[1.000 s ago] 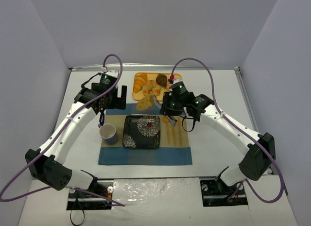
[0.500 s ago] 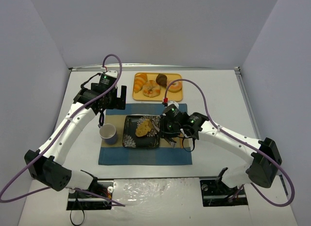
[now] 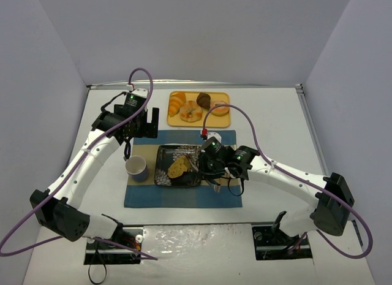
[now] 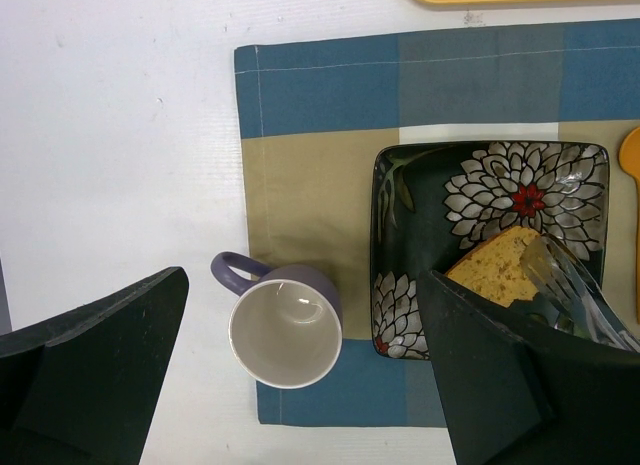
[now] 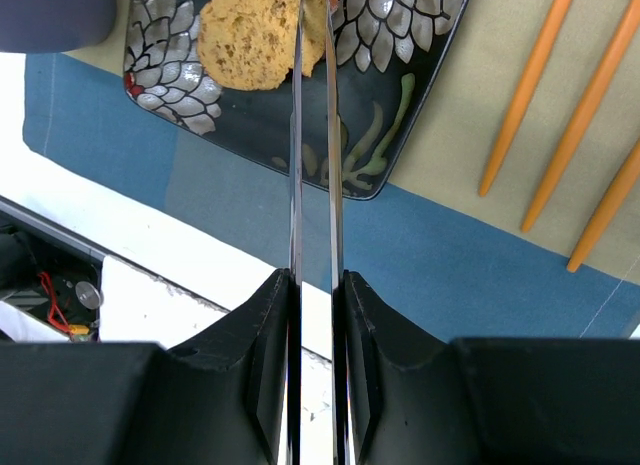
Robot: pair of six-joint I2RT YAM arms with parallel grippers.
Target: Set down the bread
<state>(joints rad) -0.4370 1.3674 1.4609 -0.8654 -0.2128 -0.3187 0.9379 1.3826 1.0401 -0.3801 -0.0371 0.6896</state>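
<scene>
Right wrist view: find right gripper clamped nearly closed, long thin blades pinching the bread at its edge. Note the bread lying at the blade tips, resting on the dark flowered plate beneath them. Left wrist view: see left gripper spread wide, hanging above a purple cup.

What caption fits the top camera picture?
Right gripper squeezes tongs that pinch the bread over the flowered plate.

Left arm and right arm had white links, black joints. A purple cable ran off each. Left gripper was blocky black; right gripper held tongs with thin clear blades.
</scene>
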